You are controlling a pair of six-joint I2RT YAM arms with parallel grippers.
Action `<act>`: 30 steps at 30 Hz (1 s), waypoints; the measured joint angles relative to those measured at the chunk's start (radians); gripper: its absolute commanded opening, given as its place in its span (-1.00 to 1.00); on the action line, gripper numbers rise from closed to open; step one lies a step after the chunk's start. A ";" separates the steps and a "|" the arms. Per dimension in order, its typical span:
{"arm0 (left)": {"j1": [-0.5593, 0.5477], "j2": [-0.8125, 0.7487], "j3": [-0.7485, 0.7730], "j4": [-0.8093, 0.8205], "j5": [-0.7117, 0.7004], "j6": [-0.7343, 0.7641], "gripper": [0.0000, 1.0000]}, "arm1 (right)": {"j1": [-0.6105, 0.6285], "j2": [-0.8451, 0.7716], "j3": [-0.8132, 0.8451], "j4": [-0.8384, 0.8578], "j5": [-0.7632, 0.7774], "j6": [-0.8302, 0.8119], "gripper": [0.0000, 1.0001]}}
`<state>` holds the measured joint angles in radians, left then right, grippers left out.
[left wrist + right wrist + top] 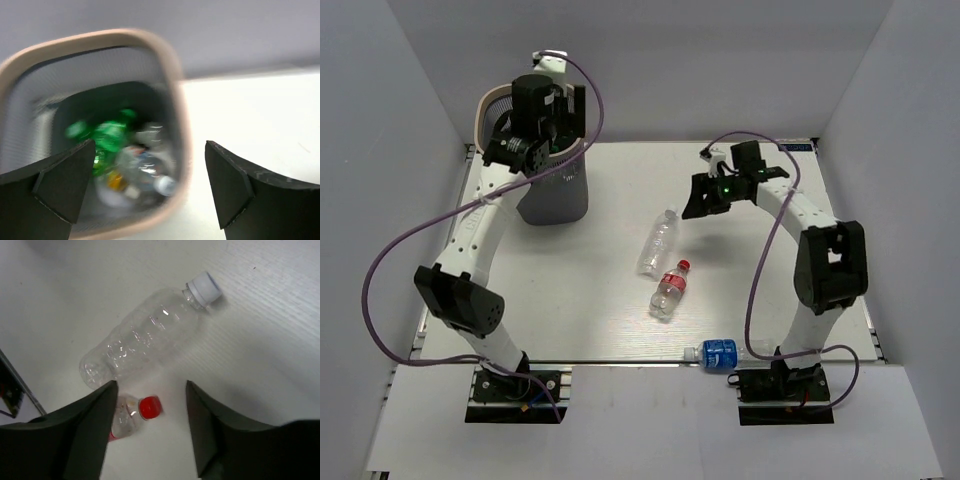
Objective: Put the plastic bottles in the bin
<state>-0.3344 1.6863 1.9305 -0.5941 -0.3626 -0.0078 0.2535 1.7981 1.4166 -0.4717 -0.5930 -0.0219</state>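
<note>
The bin stands at the table's back left, with its beige rim. Inside lie a green bottle and several blurred clear ones. My left gripper hangs over the bin's mouth, open and empty. A clear bottle with a white cap lies mid-table. A clear bottle with a red cap lies just nearer. A blue-labelled bottle lies at the table's near edge. My right gripper hovers open and empty above the white-capped and red-capped bottles.
Grey enclosure walls close in the table at the left, back and right. Purple cables loop beside each arm. The blue-labelled bottle lies close to the right arm's base.
</note>
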 measured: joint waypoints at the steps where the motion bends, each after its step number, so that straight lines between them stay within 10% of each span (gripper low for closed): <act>1: -0.003 -0.016 -0.021 0.026 0.078 0.028 1.00 | 0.012 0.024 0.008 -0.010 0.006 0.021 0.40; 9: -0.055 -0.253 -0.377 0.117 0.694 0.082 1.00 | 0.101 0.137 0.045 -0.019 0.009 0.196 0.49; 13: -0.082 -0.397 -0.644 0.116 0.771 0.043 1.00 | 0.134 0.174 0.060 -0.020 0.073 0.295 0.81; 21: -0.099 -0.551 -0.833 0.097 0.779 -0.031 1.00 | 0.190 0.263 0.100 -0.016 0.184 0.385 0.81; 30: -0.133 -0.591 -1.053 0.124 0.784 -0.105 1.00 | 0.238 0.337 0.171 0.011 0.256 0.409 -0.09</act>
<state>-0.4671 1.0958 0.8776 -0.4698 0.4210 -0.1131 0.4919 2.1349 1.5879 -0.4606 -0.3370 0.3874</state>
